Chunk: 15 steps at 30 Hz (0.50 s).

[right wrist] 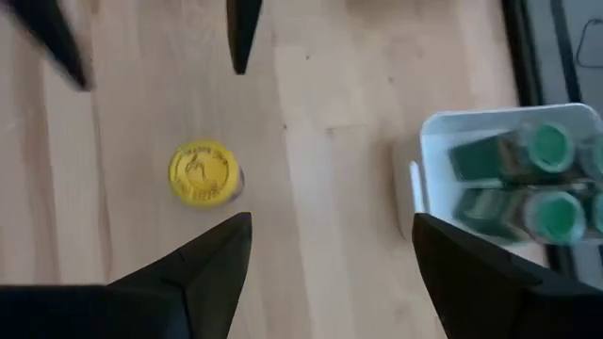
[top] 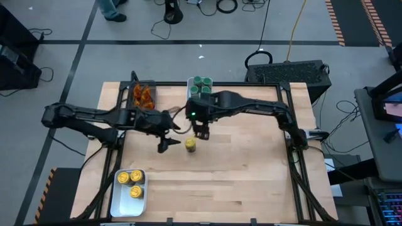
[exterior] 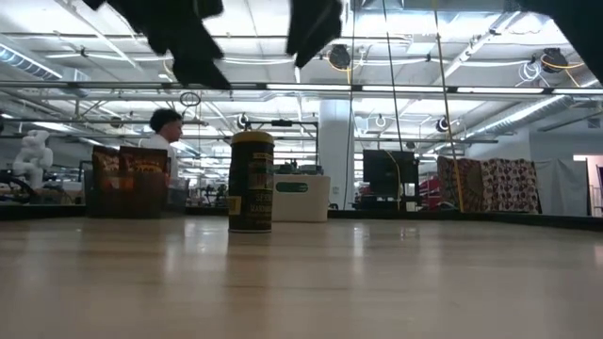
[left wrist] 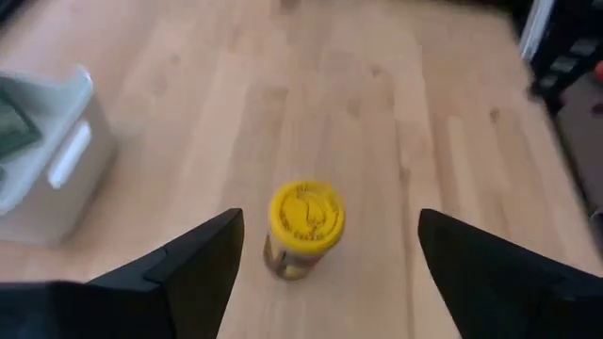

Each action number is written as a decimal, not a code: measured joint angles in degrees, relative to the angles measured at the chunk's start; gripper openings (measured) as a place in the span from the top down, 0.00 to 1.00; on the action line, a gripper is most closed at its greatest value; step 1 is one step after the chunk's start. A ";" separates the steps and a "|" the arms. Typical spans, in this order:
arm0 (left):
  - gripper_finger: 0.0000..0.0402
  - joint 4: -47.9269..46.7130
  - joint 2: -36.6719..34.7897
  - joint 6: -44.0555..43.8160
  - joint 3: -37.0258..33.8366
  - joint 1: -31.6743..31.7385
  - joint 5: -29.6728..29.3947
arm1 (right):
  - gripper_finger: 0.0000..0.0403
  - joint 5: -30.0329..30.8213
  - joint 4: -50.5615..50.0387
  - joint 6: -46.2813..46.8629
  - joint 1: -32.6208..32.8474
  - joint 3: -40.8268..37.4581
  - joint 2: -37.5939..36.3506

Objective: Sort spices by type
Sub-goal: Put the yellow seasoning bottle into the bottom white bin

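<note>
Yellow-lidded jar [exterior: 252,182] stood upright on counter [top: 251,169]; left tool [top: 164,145] and right tool [top: 200,132] held released beside it, apart.

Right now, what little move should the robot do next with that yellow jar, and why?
Probably lower the left gripper around the yellow-lidded jar. The jar stands alone and upright on the table, both grippers are open and empty above it, and the tray with the other yellow-lidded jars sits on the left arm's side. The right gripper hovers close too.
</note>
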 joint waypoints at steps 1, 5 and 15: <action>0.20 0.27 1.33 -0.01 -0.04 -0.05 0.01 | 0.31 0.46 -0.92 -0.26 0.00 0.00 -0.78; 0.20 2.19 6.48 0.02 -0.13 -0.75 0.03 | 0.31 1.17 -1.71 -1.13 0.00 -2.71 -5.85; 0.20 8.18 14.97 3.90 -0.07 -2.27 -3.81 | 0.31 2.30 16.50 -0.23 -2.04 -36.57 -30.24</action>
